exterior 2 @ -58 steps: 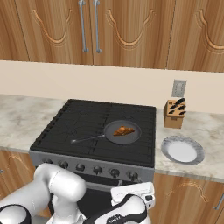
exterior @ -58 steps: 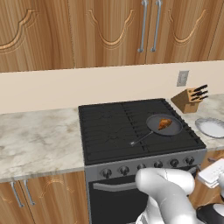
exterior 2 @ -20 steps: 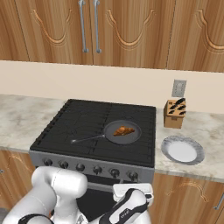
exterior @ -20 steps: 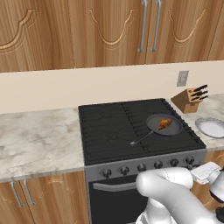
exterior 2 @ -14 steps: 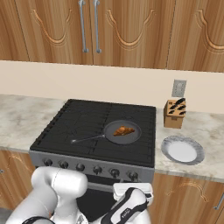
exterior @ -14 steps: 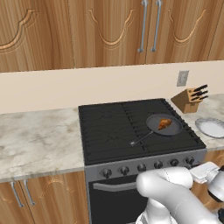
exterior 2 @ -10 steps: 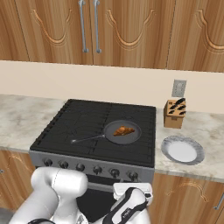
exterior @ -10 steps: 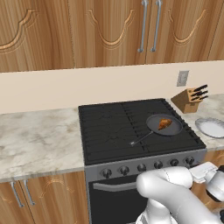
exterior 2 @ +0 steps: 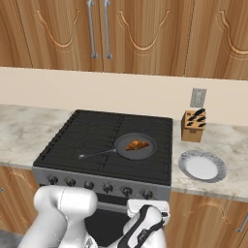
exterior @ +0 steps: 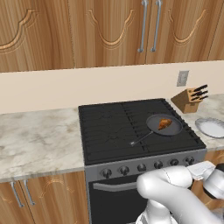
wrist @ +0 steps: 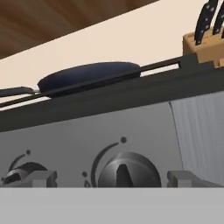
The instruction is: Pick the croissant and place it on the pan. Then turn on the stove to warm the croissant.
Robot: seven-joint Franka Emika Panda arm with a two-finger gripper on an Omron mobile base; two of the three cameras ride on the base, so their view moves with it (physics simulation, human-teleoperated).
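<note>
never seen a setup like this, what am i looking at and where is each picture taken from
It's a rendered kitchen with a white robot arm on a mobile base. Two cameras sit on the base, behind the arm to its left and right, looking over a black stove. The third rides on the hand, facing a stove knob up close, with the gripper open and holding nothing. The croissant already lies in the pan. A plate and knife block stand on the counter.

Black gas range [exterior: 113, 131] at frame centre; row of knobs [exterior: 148, 166] along its front. Dark frying pan [exterior: 165, 126] right of centre on grates, croissant [exterior: 164, 124] inside. Knife block [exterior: 190, 99] and pale plate [exterior: 211, 127] at right edge. White arm [exterior: 175, 192] lower right.
</note>
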